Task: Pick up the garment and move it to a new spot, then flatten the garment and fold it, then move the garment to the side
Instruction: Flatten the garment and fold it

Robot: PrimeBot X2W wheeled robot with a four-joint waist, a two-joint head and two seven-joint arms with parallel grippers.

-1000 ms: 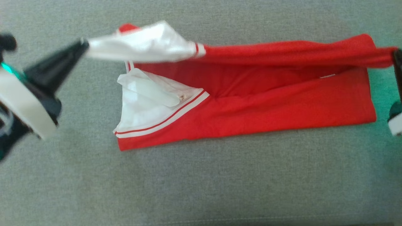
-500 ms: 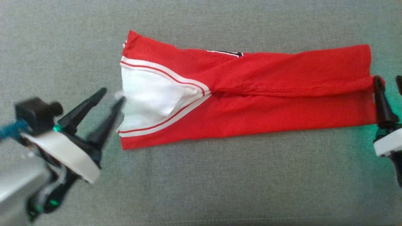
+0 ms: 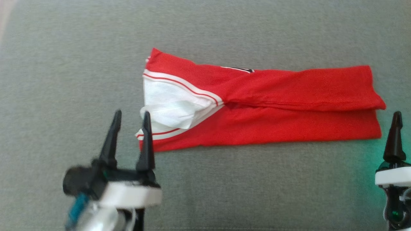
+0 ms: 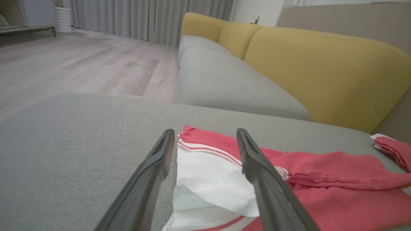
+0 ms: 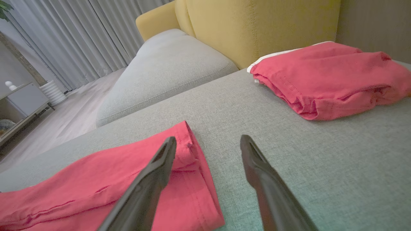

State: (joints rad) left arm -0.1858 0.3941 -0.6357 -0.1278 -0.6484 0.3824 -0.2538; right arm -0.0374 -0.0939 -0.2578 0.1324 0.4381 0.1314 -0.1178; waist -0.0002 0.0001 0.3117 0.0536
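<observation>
Head view, item one: the garment (image 3: 257,109), a red jersey folded lengthwise into a long band. It lies flat across the grey seat cushion (image 3: 205,192). The white sleeve (image 3: 170,102) with its red and white striped edging is at the robot's left end, and the plain red hem is at the right end. The upper long edge is lapped over the lower layer. A sliver of black, white-outlined lettering (image 3: 237,68) shows at the top fold.

Item two: left gripper (image 3: 132,111), at the sleeve end, fingers pointing up the view. Its jaws stand apart with nothing between them. The inner fingertip overlaps the sleeve's lower corner; whether it touches the cloth cannot be told. In the left wrist view one finger (image 4: 151,179) lies over bare cushion and the other over the white sleeve.

Item three: right gripper (image 5: 208,138), at the hem end, jaws spread wide and holding nothing. In the right wrist view one finger (image 5: 151,179) lies over the red hem and the other over bare cushion. In the head view one finger (image 3: 394,138) stands just beside the garment's lower right corner.

Item four: a second red folded piece (image 5: 327,73) with a white edge, further back on the same cushion, well apart from the garment.

Surroundings: yellow backrest (image 4: 321,70), wooden floor (image 4: 80,61), grey curtains (image 4: 144,16).
</observation>
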